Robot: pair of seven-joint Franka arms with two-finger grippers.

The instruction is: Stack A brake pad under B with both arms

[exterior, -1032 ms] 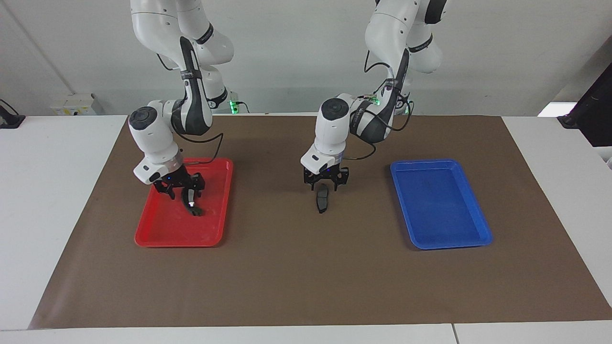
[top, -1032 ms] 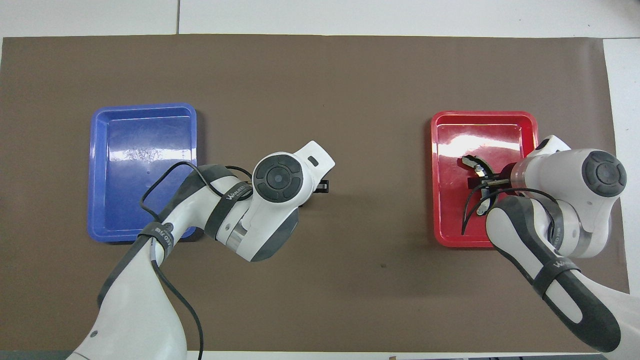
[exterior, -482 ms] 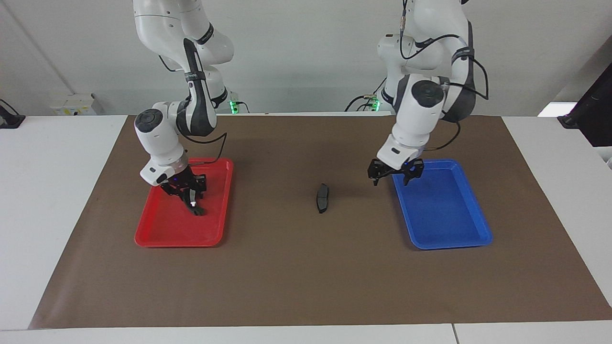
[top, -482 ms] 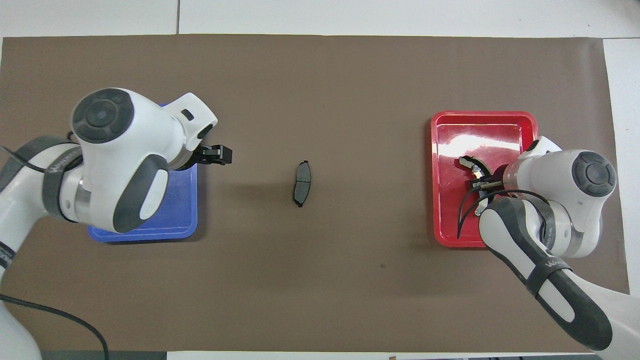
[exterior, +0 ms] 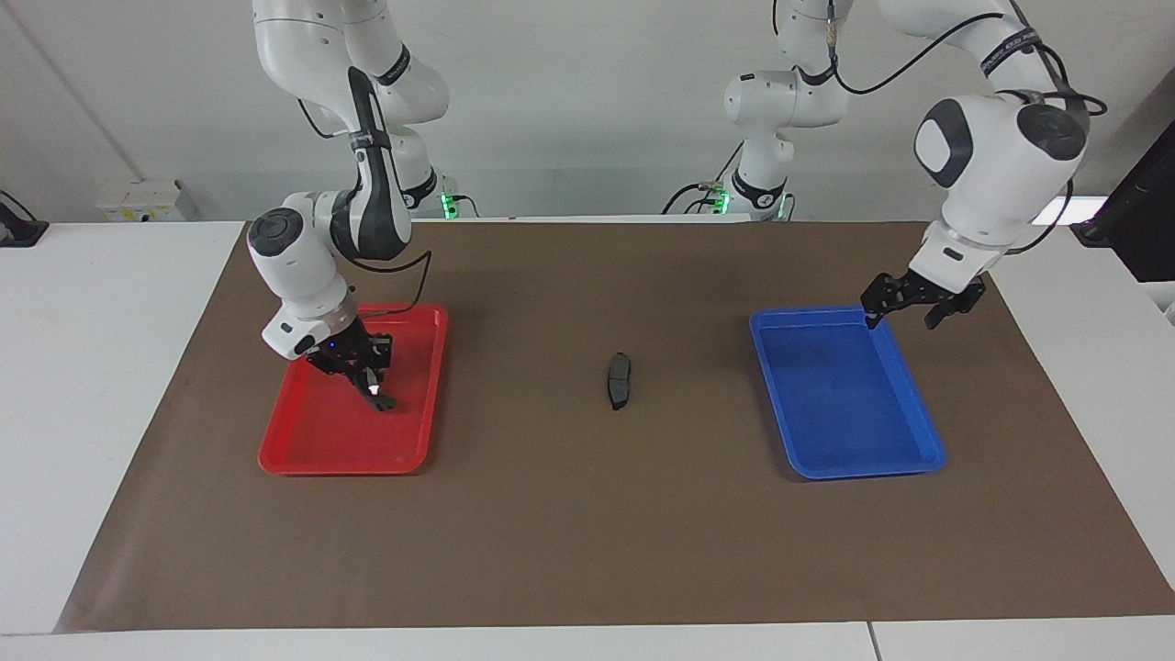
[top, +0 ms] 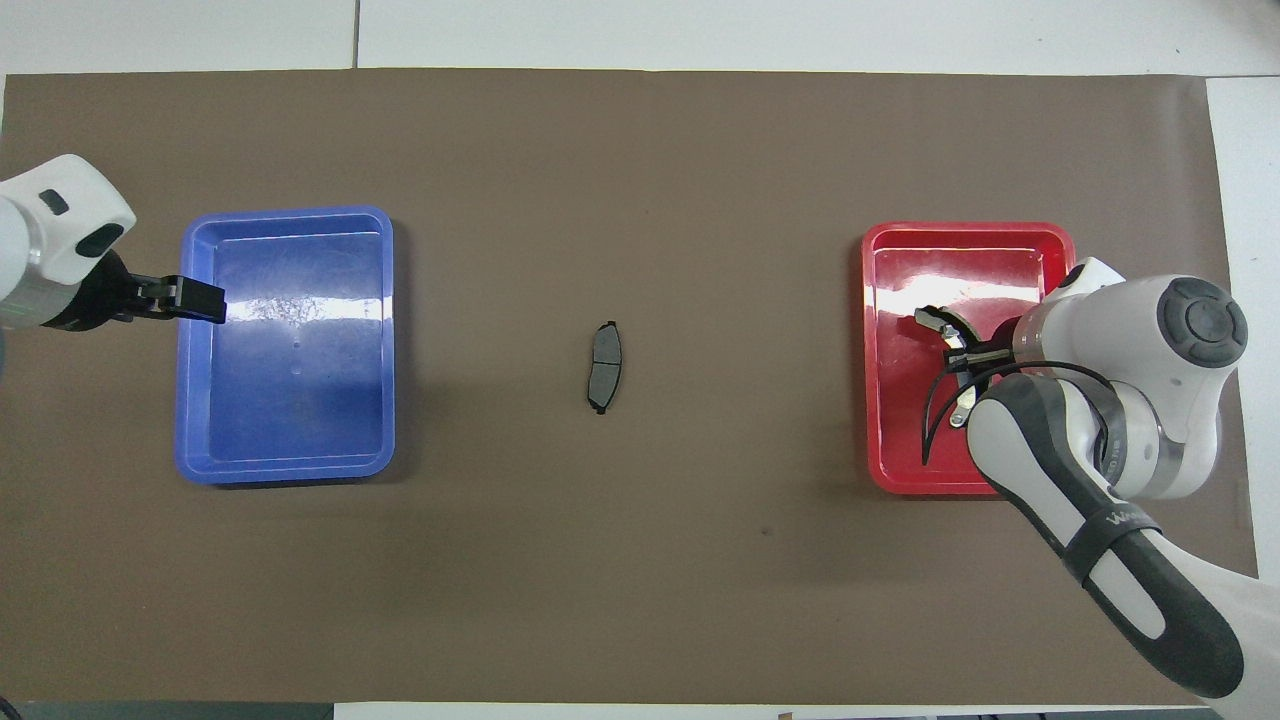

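Note:
The short dark grey brake pad A [exterior: 620, 380] lies alone on the brown mat midway between the two trays, and it also shows in the overhead view [top: 604, 366]. The black crescent B [exterior: 374, 393] with silvery ends is in the red tray [exterior: 303, 454]; it also shows in the overhead view [top: 946, 332]. My right gripper [exterior: 364, 369] is down in that tray, shut around B's middle, and hides part of it. My left gripper [exterior: 921, 303] is open and empty, raised over the blue tray's rim at the left arm's end.
The blue tray [exterior: 904, 454] stands toward the left arm's end of the mat and holds nothing. The brown mat [exterior: 587, 532] covers the table's middle, with white table around it.
My left gripper has let go of pad A, risen and swung away from it across the blue tray toward the left arm's end. My right gripper has stayed at B in the red tray.

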